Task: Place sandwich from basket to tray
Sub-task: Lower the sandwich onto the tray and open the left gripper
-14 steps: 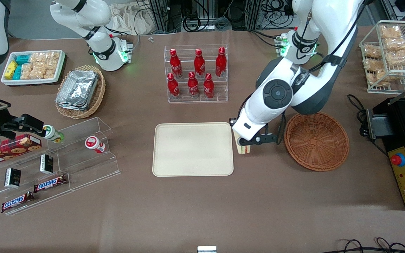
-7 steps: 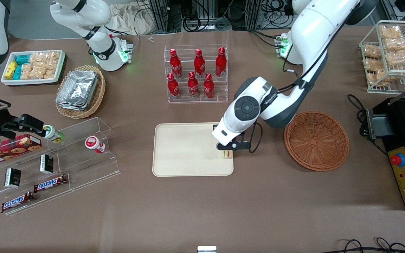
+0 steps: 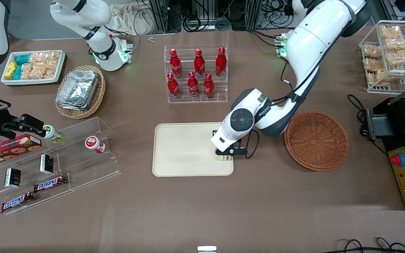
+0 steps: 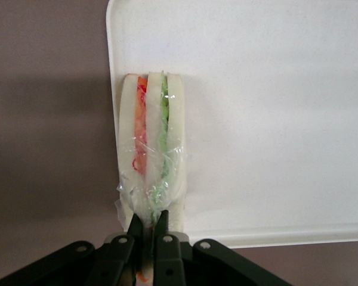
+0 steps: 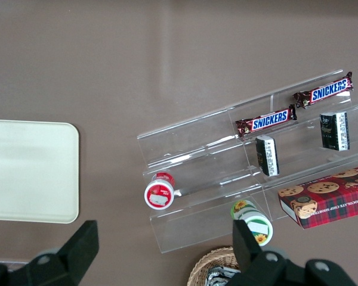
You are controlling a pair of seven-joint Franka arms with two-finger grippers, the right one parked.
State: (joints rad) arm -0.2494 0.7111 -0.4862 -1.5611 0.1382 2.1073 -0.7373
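The wrapped sandwich (image 4: 150, 143) shows pale bread with orange-red and green layers, and it lies along the rim of the cream-beige tray (image 4: 274, 113). My left gripper (image 4: 148, 221) is shut on the sandwich's narrow end. In the front view the gripper (image 3: 226, 153) hangs low over the tray (image 3: 185, 147) at the edge nearest the basket, with a sliver of sandwich (image 3: 226, 157) peeking out below it. The reddish-brown wicker basket (image 3: 316, 140) sits empty beside the tray, toward the working arm's end.
A clear rack of red bottles (image 3: 196, 73) stands farther from the front camera than the tray. A tan basket of foil containers (image 3: 80, 91), a white snack tray (image 3: 33, 66) and a clear tiered stand (image 3: 58, 161) lie toward the parked arm's end. A black box (image 3: 404, 147) flanks the basket.
My gripper carried the sandwich from the gap beside the basket onto the tray's edge, then sank lower over it. The basket stays empty.
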